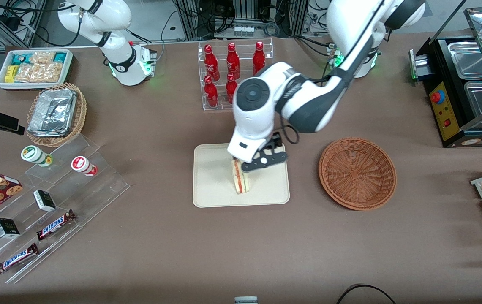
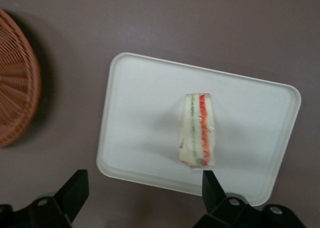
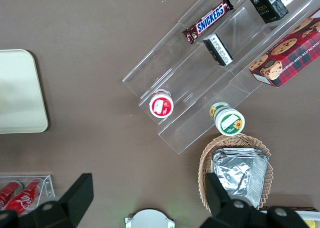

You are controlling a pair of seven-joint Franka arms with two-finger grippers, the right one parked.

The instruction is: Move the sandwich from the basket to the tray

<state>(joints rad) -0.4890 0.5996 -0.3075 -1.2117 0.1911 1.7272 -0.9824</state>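
The claw (image 1: 252,162) hangs over the tray (image 1: 213,185), its 2 fingers (image 2: 75,188) spread wide apart and grasping nothing. Well below it the sandwich (image 1: 241,180) stands on edge on the tray, filling stripes showing, clear of both fingers in the wrist view (image 2: 197,130). No fingertip touches the bread. The basket (image 1: 357,173) sits on the table beside the tray, toward the working arm's end from the claw, with nothing in it. A rack of 6 red bottles (image 1: 232,69) stands farther from the front camera than the claw.
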